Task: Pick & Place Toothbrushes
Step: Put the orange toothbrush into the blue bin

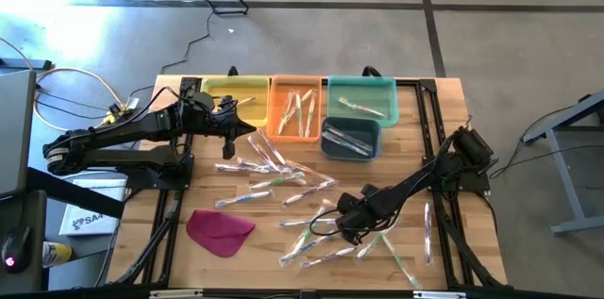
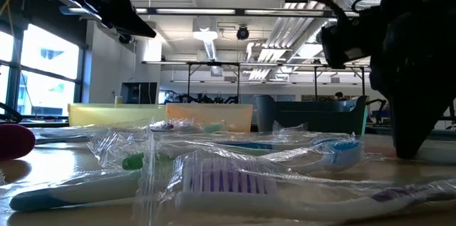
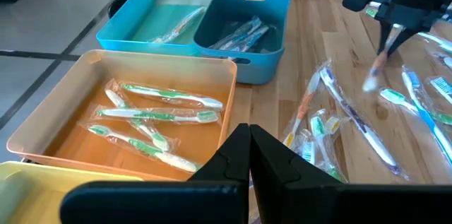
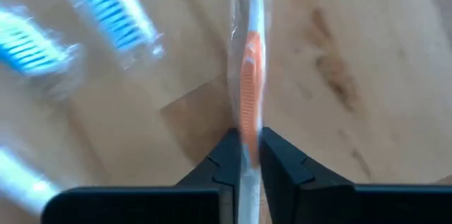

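Note:
Many wrapped toothbrushes lie flat and scattered on the wooden table between the arms, and fill the foreground of the low view. My right gripper is over the near part of the pile, shut on an orange-handled toothbrush. My left gripper is shut and empty. It hangs above the near rims of the yellow bin and the orange bin. The orange bin holds several green toothbrushes. My right gripper pinches the wrapped orange toothbrush between its two fingers, on the handle, and the fingers point down from above. In the left wrist view the brush hangs slanting below the fingers. I cannot tell whether its lower end touches the table.
Four bins stand along the far side: yellow, orange, teal, and a dark blue one set nearer. The teal and blue bins each hold wrapped brushes. A magenta cloth-like piece lies near the left near corner. A black frame runs along the table's sides.

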Controlling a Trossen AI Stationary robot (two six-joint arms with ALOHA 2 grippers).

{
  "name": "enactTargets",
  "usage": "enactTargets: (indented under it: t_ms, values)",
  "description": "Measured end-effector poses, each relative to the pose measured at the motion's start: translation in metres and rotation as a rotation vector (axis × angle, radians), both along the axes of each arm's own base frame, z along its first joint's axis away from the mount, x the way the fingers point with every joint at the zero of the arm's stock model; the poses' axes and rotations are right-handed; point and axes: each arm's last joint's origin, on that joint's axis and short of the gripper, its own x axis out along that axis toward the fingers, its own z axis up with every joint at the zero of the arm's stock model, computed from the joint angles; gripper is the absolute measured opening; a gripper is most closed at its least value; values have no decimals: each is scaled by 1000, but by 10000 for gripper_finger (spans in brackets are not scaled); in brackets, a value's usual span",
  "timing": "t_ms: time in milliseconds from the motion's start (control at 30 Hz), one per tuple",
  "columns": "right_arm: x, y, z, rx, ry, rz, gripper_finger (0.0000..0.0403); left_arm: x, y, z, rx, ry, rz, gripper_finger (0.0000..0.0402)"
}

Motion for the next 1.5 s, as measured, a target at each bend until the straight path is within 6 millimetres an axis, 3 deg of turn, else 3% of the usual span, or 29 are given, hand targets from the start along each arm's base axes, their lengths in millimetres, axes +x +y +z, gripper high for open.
enactTargets:
  t_ms: [233, 533, 933, 1500]
  values:
    - [-11, -7, 30, 24, -22, 4, 2, 0, 0, 0, 0, -1, 0, 0]
    - [-26, -27, 75, -34, -138, -44, 1, 0, 0, 0, 0, -1, -1, 0]
    - [-42, -73, 121, -132, -258, -62, 2, 0, 0, 0, -2, -1, -3, 0]
    - [-53, -154, 154, -342, -322, -15, 3, 0, 0, 0, -2, 0, -2, 0]
